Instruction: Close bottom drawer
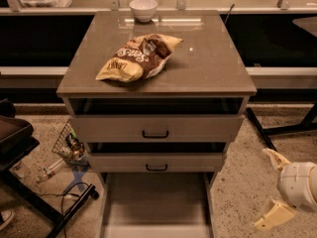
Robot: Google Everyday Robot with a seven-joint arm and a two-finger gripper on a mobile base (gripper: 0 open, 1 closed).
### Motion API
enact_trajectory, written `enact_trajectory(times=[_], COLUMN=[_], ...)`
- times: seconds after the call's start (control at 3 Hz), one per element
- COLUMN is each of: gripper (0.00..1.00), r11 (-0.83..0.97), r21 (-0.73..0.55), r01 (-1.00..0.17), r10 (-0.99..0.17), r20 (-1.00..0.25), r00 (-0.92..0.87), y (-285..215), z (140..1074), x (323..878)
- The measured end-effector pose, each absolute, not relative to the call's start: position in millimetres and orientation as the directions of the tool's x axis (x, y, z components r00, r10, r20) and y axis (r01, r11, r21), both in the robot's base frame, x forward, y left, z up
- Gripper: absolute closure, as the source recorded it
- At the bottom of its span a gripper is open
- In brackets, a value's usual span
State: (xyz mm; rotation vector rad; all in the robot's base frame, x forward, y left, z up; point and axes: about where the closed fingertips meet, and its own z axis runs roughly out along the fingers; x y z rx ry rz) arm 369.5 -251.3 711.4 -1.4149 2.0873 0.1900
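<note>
The bottom drawer [156, 207] is pulled far out of the cabinet toward the camera. Its plain grey inside shows, and its front panel and handle are cut off by the lower edge of the view. My gripper [272, 190] is at the lower right, to the right of the drawer and apart from it. Its two pale fingers [275, 158] are spread open with nothing between them.
The middle drawer [156, 162] and the top drawer [155, 129] stand slightly out, each with a black handle. A chip bag [136, 57] and a white bowl [143, 9] sit on the cabinet top. A wire basket [69, 145] and cables lie on the floor at left. Dark table legs [277, 130] stand at right.
</note>
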Motion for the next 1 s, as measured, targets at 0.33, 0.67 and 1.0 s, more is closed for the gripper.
enact_trajectory(times=[0.33, 0.67, 1.0], gripper=[0.00, 0.01, 0.23], r11=[0.424, 0.418, 0.401], r21=[-0.182, -0.112, -0.088], r01=[-0.887, -0.902, -0.912], r10=[-0.779, -0.722, -0.691], r20=[-0.573, -0.644, -0.683], r00=[-0.255, -0.255, -0.238], y=[-241, -223, -220], z=[687, 599, 535], x=[359, 328, 313])
